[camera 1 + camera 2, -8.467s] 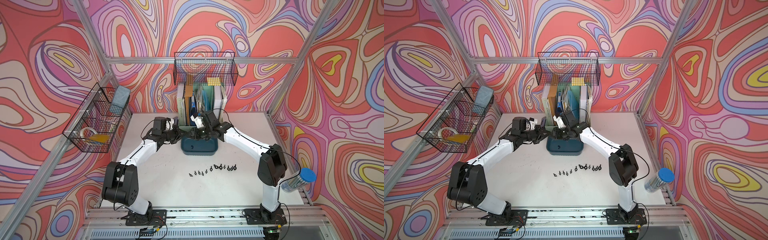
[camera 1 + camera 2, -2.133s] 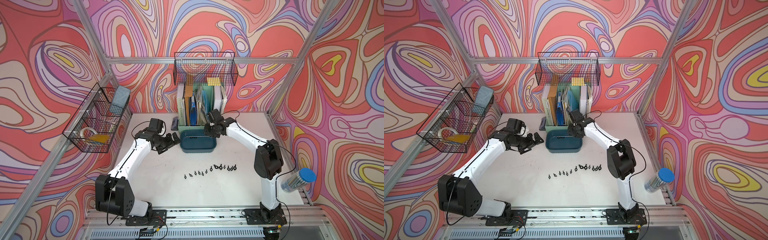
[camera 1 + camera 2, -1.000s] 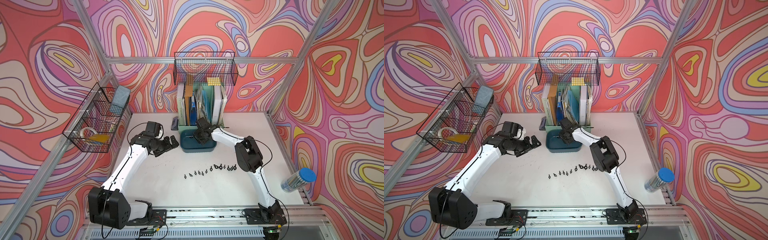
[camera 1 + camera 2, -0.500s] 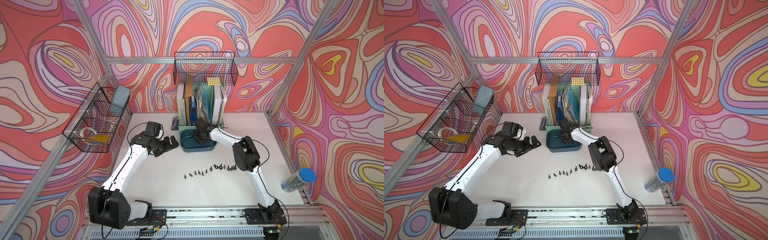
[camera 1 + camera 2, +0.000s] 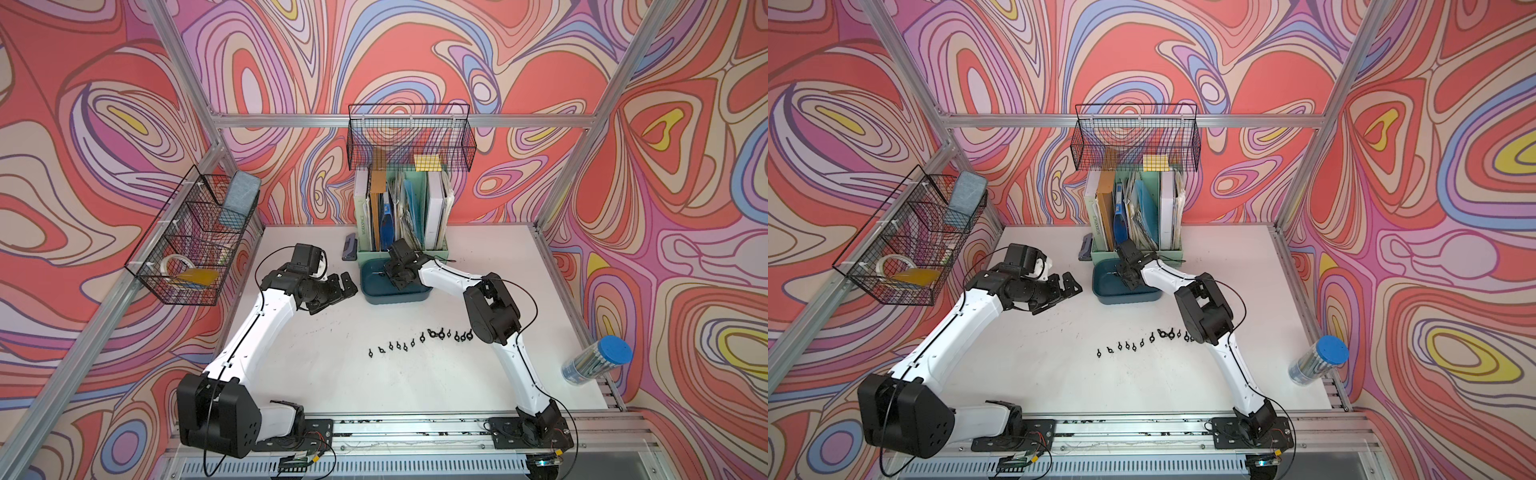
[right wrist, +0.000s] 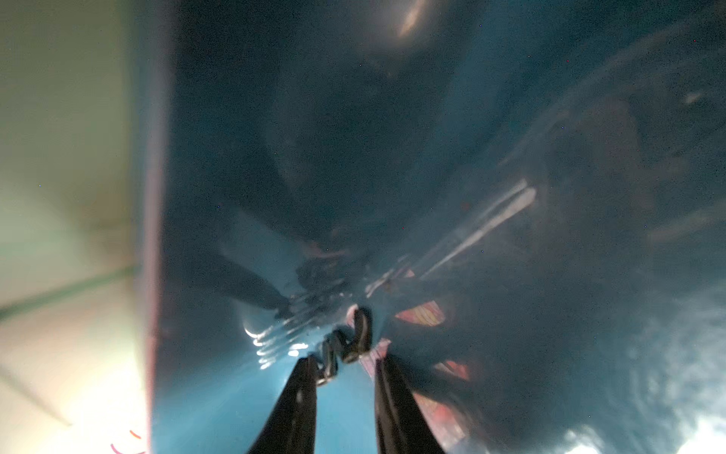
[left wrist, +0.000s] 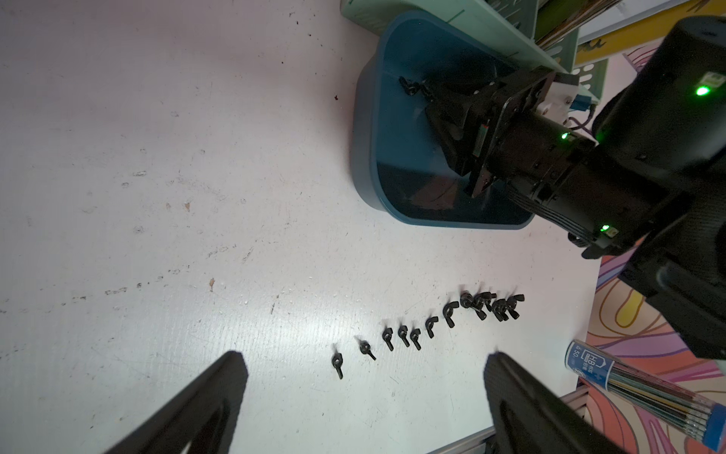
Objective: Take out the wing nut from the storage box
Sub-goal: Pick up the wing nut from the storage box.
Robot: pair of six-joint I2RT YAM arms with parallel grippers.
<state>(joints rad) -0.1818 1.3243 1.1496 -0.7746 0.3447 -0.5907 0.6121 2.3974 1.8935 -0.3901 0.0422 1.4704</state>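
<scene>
- On my right gripper (image 6: 347,359), narrowed jaws flank a small black wing nut (image 6: 347,338) in the glossy teal plastic tub (image 6: 235,393); grip unclear.
- My left gripper (image 5: 338,297) gapes at the tub's nine o'clock.

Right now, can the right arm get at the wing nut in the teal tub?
Probably yes: the right gripper is inside the storage box, the wing nut right at its fingertips, nothing between.
</scene>
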